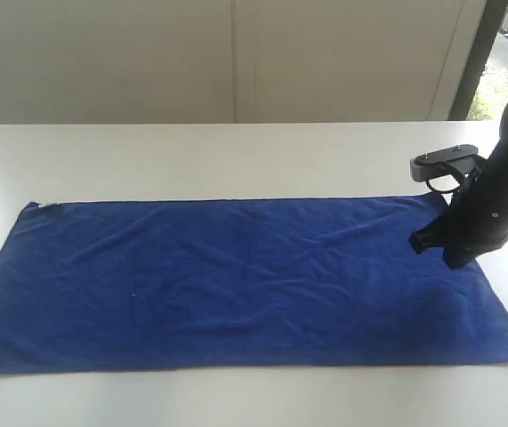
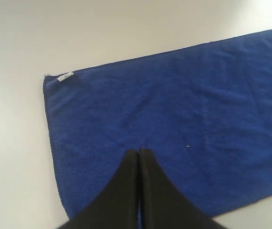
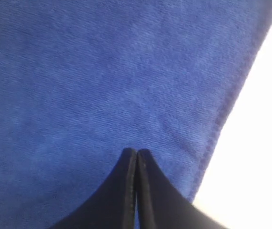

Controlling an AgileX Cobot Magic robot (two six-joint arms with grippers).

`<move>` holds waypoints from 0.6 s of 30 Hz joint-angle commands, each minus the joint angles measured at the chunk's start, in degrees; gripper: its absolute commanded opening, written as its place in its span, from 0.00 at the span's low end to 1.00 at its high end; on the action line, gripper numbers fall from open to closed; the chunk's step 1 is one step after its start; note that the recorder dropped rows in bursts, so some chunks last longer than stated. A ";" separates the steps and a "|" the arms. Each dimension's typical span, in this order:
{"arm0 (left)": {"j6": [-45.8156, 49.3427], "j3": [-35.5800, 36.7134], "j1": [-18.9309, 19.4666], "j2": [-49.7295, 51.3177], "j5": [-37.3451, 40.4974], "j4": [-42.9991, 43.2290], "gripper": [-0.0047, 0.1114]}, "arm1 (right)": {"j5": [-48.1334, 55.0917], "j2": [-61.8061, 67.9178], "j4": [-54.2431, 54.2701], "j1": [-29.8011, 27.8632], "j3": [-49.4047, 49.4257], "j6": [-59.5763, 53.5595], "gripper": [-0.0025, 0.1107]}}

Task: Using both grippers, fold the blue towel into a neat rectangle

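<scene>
The blue towel [image 1: 236,280] lies spread flat and unfolded across the white table, its long side running left to right, with a small white label [image 1: 47,206] at its far left corner. My right gripper [image 1: 440,245] hovers low over the towel's right end, near the far right corner; its black fingers are shut with nothing between them, and in the right wrist view they point at the cloth [image 3: 102,86] close to its hemmed edge. My left gripper [image 2: 139,152] is out of the exterior view; it is shut and empty above the towel's [image 2: 174,119] left end.
The white table [image 1: 236,156] extends beyond the towel on all sides, with a pale wall behind it. A dark window frame [image 1: 476,58] stands at the back right. The right arm's grey wrist module [image 1: 445,160] sits above the towel's far right corner.
</scene>
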 commanded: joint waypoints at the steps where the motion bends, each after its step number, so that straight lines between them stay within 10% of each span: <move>1: 0.06 0.37 -0.22 -0.45 1.28 -0.57 0.04 | -4.54 -0.30 -4.22 -0.11 1.54 4.98 0.02; 18: 1.07 0.37 -0.22 -0.45 1.39 -0.57 0.04 | -10.38 5.01 -5.57 -0.11 1.54 6.12 0.02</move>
